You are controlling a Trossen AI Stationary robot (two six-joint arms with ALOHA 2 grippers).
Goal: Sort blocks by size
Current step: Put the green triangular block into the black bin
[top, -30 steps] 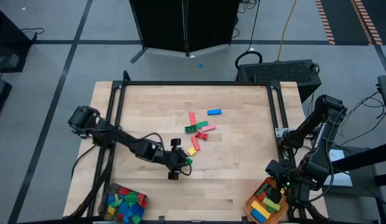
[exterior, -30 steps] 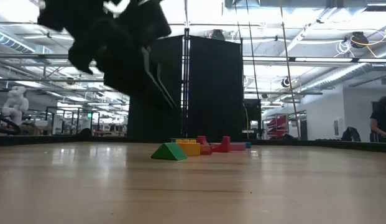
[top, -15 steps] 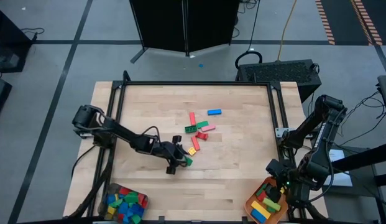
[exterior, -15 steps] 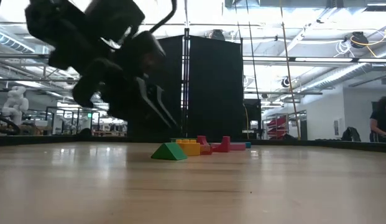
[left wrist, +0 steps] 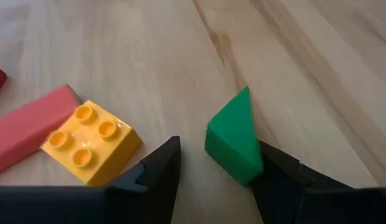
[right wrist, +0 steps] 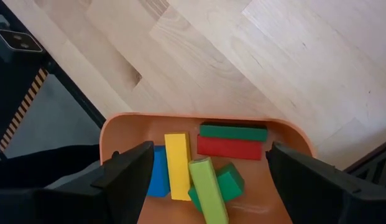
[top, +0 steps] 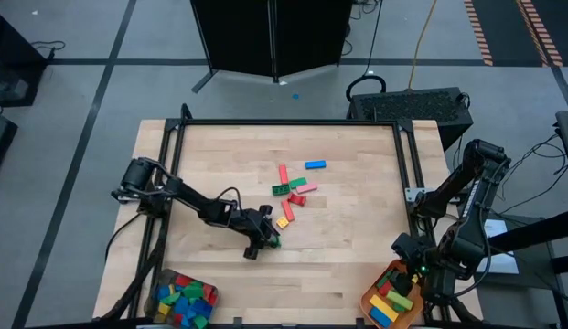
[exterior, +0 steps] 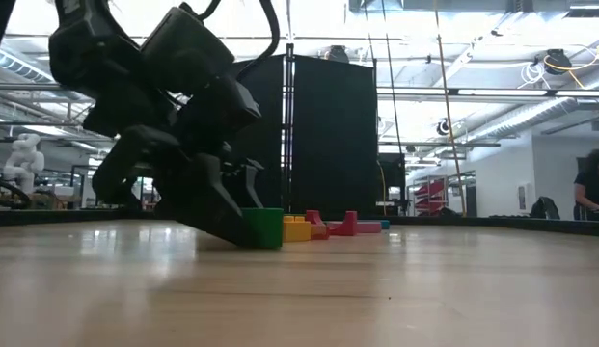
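Far on the left, near the table's front corner, we see a grey container [top: 184, 299] full of small blocks. Next comes the left gripper [top: 262, 239], reaching low over the middle of the wooden table [top: 357, 265]. Its two fingers stand apart, one on each side of a small green block [left wrist: 234, 138]. One finger touches the block's side, and the other is a little way off. The block is not squeezed yet. It sits on the table. Just beside it lies a yellow block [left wrist: 92, 142] with four bumps, and a long pink block [left wrist: 28, 128] touches that one.

A bit farther on, we see a little heap of red, green and pink blocks [top: 293, 190]. A blue block [top: 315, 165] lies apart, toward the back.

Far on the right, the right gripper [right wrist: 205, 180] hangs over the orange tray [right wrist: 180, 121] with its fingers spread wide, holding nothing. Long blocks [right wrist: 233, 142] in red, green, yellow and blue lie in the tray.
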